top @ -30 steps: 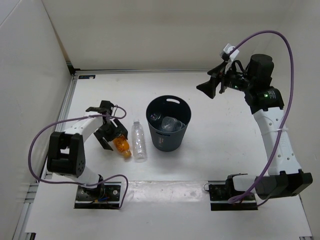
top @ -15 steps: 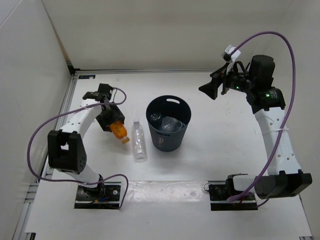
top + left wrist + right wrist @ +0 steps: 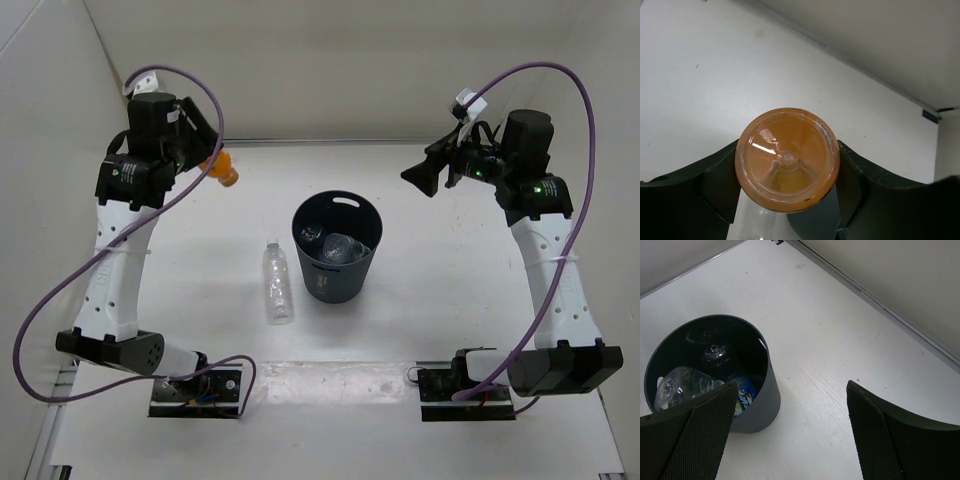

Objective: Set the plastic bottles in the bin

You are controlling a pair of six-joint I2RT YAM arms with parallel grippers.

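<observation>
- While the left arm stands tall at the far left, its left hand (image 3: 203, 160) is clenched on the stubby orange bottle (image 3: 223, 173). It's up in the air over the back-left part of the white counter (image 3: 430, 290), well apart from the bin.
- The left wrist view looks straight at that bottle's round base. It's glossy, translucent orange plastic with a little moulded nub in the middle, squeezed between two curved black fingers (image 3: 715, 185).
- Next over, the long clear bottle (image 3: 278, 283) lies flat on the counter, near the bin's left side but not touching it. It's see-through plastic, and I can't make out any label.
- In the middle sits the bin (image 3: 336, 285), a round dark grey-blue plastic bucket with smooth walls and a handle slot cut into the far rim.
- Inside it lie a crinkly clear bottle (image 3: 680, 386) and a blue-label bottle (image 3: 744, 399).
- On the right, the right hand (image 3: 415, 177) hangs in the air with its fingers spread wide, grasping nothing. Its pads (image 3: 702, 440) have a fine mesh texture.
</observation>
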